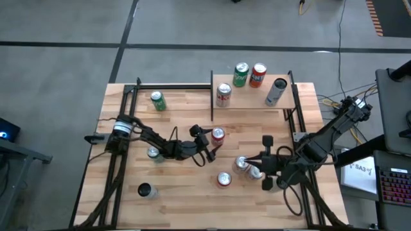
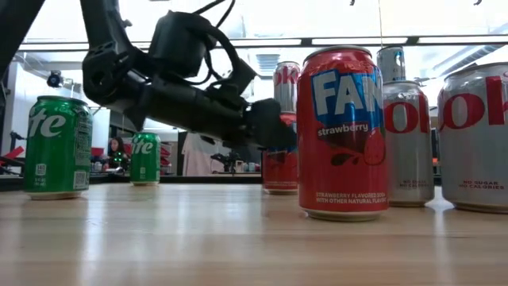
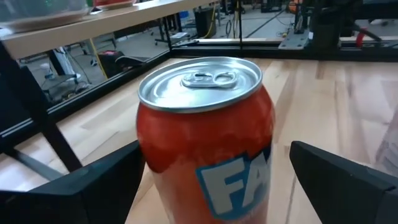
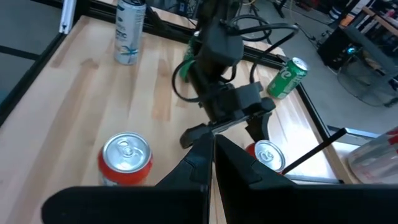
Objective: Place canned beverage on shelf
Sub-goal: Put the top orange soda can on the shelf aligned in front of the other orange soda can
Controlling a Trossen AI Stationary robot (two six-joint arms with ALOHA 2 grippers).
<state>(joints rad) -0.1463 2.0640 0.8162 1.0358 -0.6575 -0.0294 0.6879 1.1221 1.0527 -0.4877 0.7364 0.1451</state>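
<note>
The red Fanta strawberry can [image 1: 218, 134] stands upright on the tabletop [image 1: 186, 192], just at six o'clock of the shelf's front edge and near the table's middle. The left pincer [image 1: 210, 149] reaches toward it from about eight o'clock, its fingers spread as wide as they go, one on each side of the can body in the left wrist view, with a clear gap showing only on the right, so it has hold of nothing yet. The can [image 3: 205, 137] looks sealed, tab flat, so it is probably full and fairly heavy; its painted aluminium wall is smooth, likely slippery, and dents under hard squeezing. The best hold seems to be across the middle of the body, below the shoulder taper, fingers level so it stays upright on the lift. The shelf [image 1: 253, 99], at twelve o'clock, already carries four cans, with bare board at its front. The right pincer [image 1: 263, 168] waits at about four o'clock of the can, fingers pressed together and empty, beside a silver-topped can [image 1: 242, 163].
</note>
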